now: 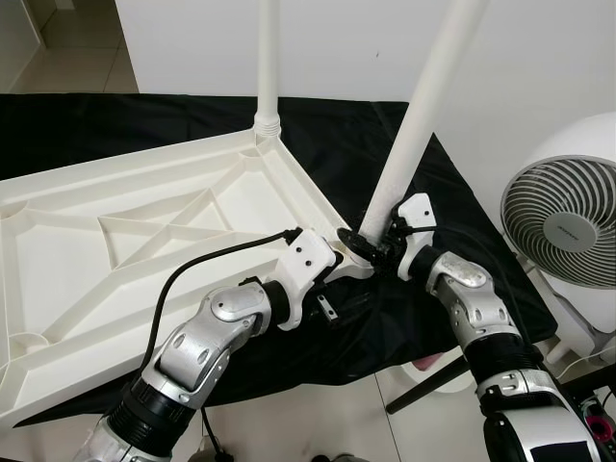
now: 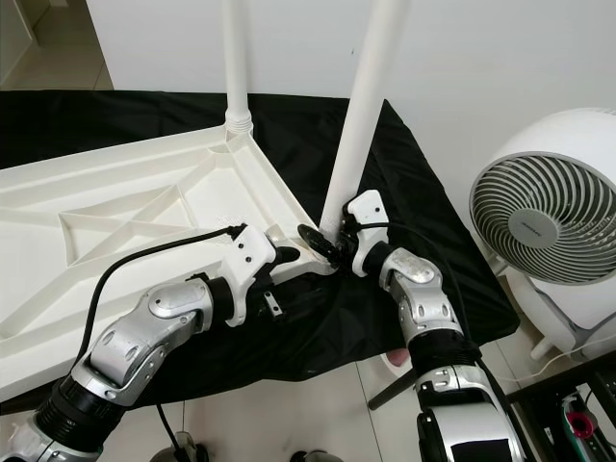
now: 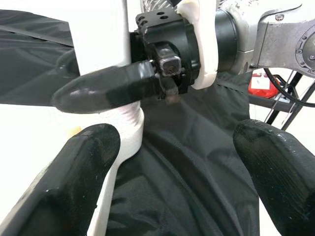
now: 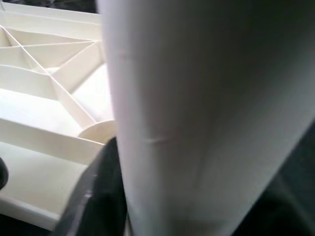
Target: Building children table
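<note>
The upturned white ribbed plastic tabletop (image 1: 144,241) lies on a black cloth (image 1: 385,144), the right end effector (image 1: 378,243) clamped on a slanted white tube leg (image 1: 423,106) at its 3 o'clock corner — top cut off — the left end effector (image 3: 172,162) fingers apart just beside, a white round fan (image 1: 568,221) beyond.

The tabletop (image 1: 144,231) lies upside down on the cloth (image 1: 385,144), fan (image 1: 568,221) right of it.

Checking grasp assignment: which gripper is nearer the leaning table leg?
Right. The right gripper is clamped around the base of the leaning leg. The left gripper sits open just beside it, at the tabletop corner.
</note>
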Available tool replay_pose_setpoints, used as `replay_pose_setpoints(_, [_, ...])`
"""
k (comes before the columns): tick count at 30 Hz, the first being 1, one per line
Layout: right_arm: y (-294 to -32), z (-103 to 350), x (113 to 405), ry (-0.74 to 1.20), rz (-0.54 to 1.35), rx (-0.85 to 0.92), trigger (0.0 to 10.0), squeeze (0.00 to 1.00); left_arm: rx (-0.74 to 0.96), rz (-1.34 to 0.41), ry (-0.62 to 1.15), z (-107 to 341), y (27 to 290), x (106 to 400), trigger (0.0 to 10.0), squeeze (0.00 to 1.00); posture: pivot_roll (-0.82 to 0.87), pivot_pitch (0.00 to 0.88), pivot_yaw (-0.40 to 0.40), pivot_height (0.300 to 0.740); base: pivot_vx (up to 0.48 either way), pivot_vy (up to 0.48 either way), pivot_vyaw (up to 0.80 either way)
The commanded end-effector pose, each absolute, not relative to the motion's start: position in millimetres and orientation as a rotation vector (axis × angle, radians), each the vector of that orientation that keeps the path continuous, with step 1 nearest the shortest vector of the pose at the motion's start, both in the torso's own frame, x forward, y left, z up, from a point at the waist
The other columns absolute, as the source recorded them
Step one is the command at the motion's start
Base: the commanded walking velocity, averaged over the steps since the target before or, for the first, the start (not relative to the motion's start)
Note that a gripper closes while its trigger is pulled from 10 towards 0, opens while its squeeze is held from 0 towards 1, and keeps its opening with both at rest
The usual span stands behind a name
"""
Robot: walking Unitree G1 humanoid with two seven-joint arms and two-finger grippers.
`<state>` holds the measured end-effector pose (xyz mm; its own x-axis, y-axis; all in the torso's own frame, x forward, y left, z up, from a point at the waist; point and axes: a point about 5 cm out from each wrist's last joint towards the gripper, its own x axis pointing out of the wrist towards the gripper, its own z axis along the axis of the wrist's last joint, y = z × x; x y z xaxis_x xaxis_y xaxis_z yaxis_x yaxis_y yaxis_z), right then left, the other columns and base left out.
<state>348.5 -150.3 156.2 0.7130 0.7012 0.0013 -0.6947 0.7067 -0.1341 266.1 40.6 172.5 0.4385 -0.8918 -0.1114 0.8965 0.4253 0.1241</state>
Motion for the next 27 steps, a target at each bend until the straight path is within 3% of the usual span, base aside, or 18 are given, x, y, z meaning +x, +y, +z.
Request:
replay_pose_setpoints(1, [-150.1,149.0,347.5,-0.018,0.792,-0.128,0.0,0.00,0.178,-1.140,0.030,173.5,39.6,262.9,10.0,0.00,0.10,0.087,-0.102,0.740,0.000,0.000,0.00])
replay_pose_setpoints(7, [-153.5,142.9,346.1,-0.010,0.789,-0.131,0.0,0.00,0.178,-1.143,0.027,173.8,38.7,263.1,10.0,0.00,0.09,0.087,-0.096,0.740,0.000,0.000,0.00])
replay_pose_setpoints(8, [-155.2,142.8,345.9,-0.017,0.775,-0.130,4.7,0.00,0.179,-1.145,0.027,174.2,38.6,263.6,10.0,0.00,0.09,0.087,-0.094,0.740,0.000,0.000,0.00])
replay_pose_setpoints(9, [-156.8,143.5,346.4,-0.025,0.759,-0.126,10.0,0.00,0.179,-1.146,0.026,174.3,38.5,264.0,10.0,0.00,0.08,0.087,-0.093,0.740,0.000,0.000,0.00])
replay_pose_setpoints(20, [-161.4,146.7,350.2,-0.055,0.578,-0.092,10.0,0.00,0.180,-1.150,0.030,173.1,38.0,263.1,10.0,0.00,0.08,0.091,-0.096,0.740,0.000,0.000,0.00])
replay_pose_setpoints(27, [-143.5,149.9,340.1,-0.113,0.369,0.000,10.0,0.00,0.176,-1.147,0.032,172.8,38.5,262.7,10.0,0.00,0.08,0.096,-0.096,0.740,0.000,0.000,0.00])
